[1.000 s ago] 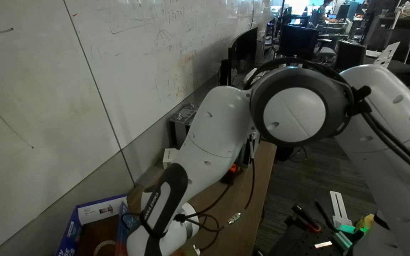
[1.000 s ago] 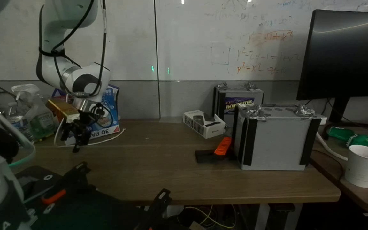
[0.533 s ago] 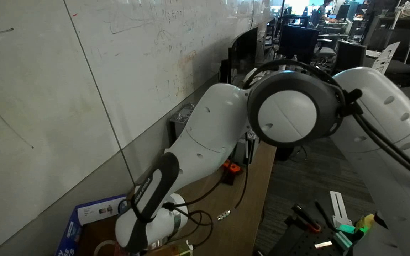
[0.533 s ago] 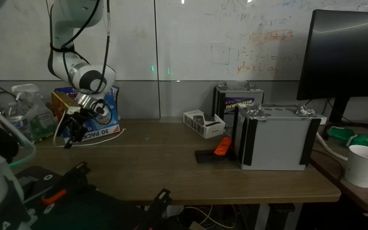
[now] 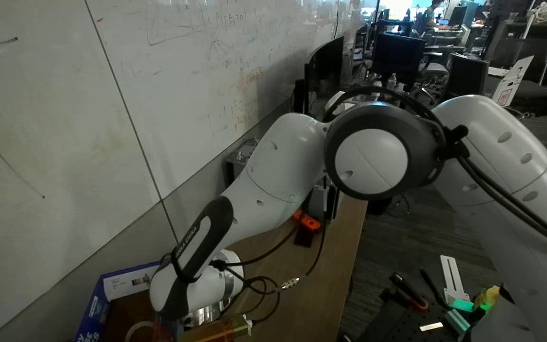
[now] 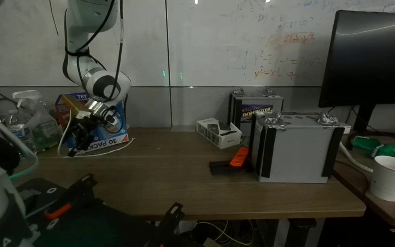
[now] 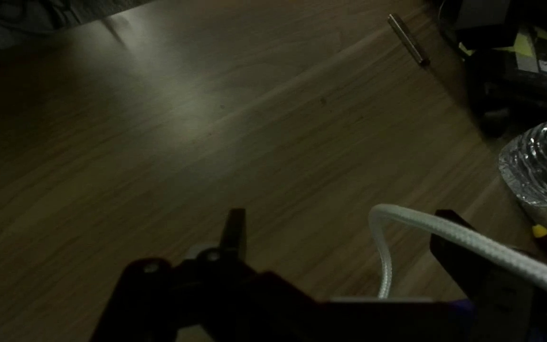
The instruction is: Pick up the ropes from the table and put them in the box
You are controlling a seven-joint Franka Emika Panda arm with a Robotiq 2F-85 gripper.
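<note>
The white rope (image 6: 117,149) lies partly on the brown table (image 6: 170,192) before the blue box (image 6: 110,140), and its left part rises beside my gripper (image 6: 75,142). In an exterior view, the open box (image 5: 94,308) stands against the wall with a piece of pale cord (image 5: 136,327) inside it. In the wrist view, my gripper (image 7: 340,223) is open over the table (image 7: 183,180). The rope (image 7: 411,216) crosses in front of the right finger and bends down between the fingers, not clamped. The fingers are hidden in the exterior view from behind the arm.
A green spray bottle (image 6: 45,128) and a water bottle (image 6: 19,128) stand left of the box. A small white box (image 6: 219,133), an orange clip (image 6: 239,157) and grey-white devices (image 6: 295,151) stand at the right. The whiteboard wall (image 6: 190,41) is behind.
The arm's wrist has moved rightwards and the gripper has tilted and risen slightly in an exterior view. More of the rope's upper part and of the box shows. The rope on the table stays in place.
</note>
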